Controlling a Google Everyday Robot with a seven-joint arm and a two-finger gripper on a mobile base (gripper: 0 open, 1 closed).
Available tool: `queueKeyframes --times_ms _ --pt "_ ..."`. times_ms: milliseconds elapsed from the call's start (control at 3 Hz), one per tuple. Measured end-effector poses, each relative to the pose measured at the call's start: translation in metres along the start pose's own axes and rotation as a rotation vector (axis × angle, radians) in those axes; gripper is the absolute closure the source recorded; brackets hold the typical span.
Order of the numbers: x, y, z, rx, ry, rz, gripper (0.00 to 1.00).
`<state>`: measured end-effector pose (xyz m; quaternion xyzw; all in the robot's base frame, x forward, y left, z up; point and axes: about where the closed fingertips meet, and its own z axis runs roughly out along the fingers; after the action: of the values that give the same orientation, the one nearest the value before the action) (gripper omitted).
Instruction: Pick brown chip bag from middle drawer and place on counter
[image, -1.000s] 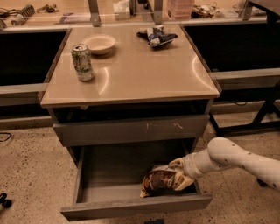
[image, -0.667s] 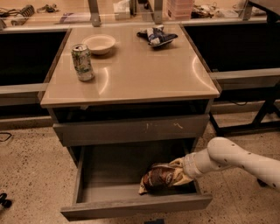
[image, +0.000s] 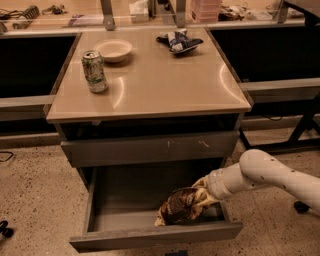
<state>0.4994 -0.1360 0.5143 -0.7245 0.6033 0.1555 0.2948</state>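
Note:
The brown chip bag (image: 181, 205) is glossy dark brown with cream ends. It sits tilted in the right front part of the open middle drawer (image: 155, 236). My gripper (image: 204, 194) reaches in from the right at the end of the white arm and is shut on the bag's upper right end. The bag's lower end seems to touch the drawer near the front panel. The beige counter (image: 150, 80) is above, over a shut drawer front with pale scratch marks (image: 150, 148).
On the counter stand a green soda can (image: 94, 71) at the left, a pale bowl (image: 113, 50) behind it and a blue-and-white snack bag (image: 179, 41) at the back right. Dark shelving flanks the cabinet. Speckled floor lies around it.
The bag has shifted a little left and its top has risen slightly in the gripper's hold. The arm has lifted a little.

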Motion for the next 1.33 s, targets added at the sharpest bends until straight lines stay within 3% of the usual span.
queueKeyframes --times_ms 333,667,1000,1333 --pt "-0.028 -0.005 -0.020 -0.010 -0.025 -0.029 1.00" --pt "-0.062 -0.013 -0.054 0.013 -0.033 -0.083 1.00" --pt "-0.110 -0.026 -0.105 0.084 -0.028 -0.170 1.00" --pt "-0.110 -0.026 -0.105 0.084 -0.029 -0.170 1.00"
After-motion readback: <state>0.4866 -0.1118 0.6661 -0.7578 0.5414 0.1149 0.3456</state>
